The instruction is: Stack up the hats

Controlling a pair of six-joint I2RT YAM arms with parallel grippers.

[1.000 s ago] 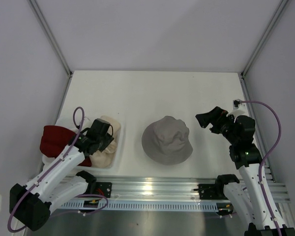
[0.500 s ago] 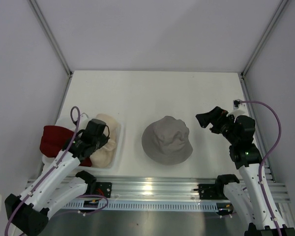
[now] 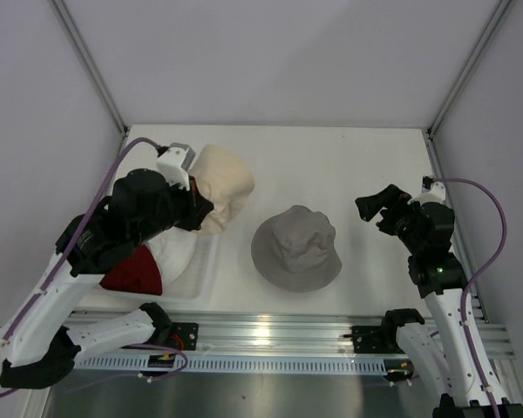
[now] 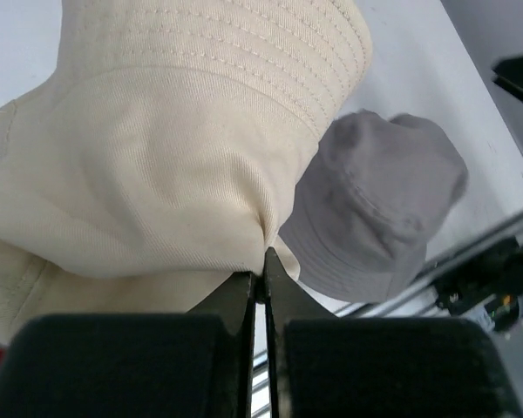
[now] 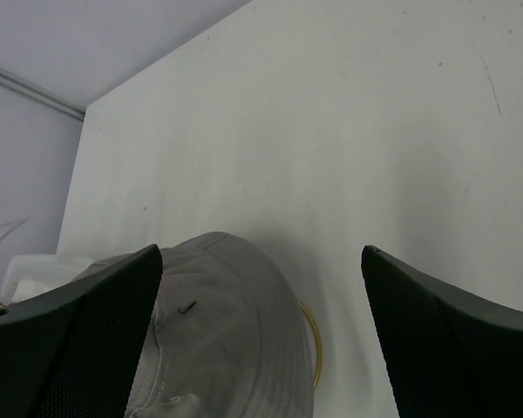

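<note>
Cream hat (image 4: 183, 157) in left gripper (image 4: 263, 261) — red hat (image 3: 132, 274) half-hidden under arm (image 3: 113, 231).

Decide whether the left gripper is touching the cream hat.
Touching. The left wrist view shows the left gripper pinching a fold of the cream hat.

Stitched cream cloth hat (image 4: 183, 148), grey hat (image 3: 296, 248) seemingly matt

Overhead, two wrist close-ups; common grey hat (image 3: 295, 248)
</note>
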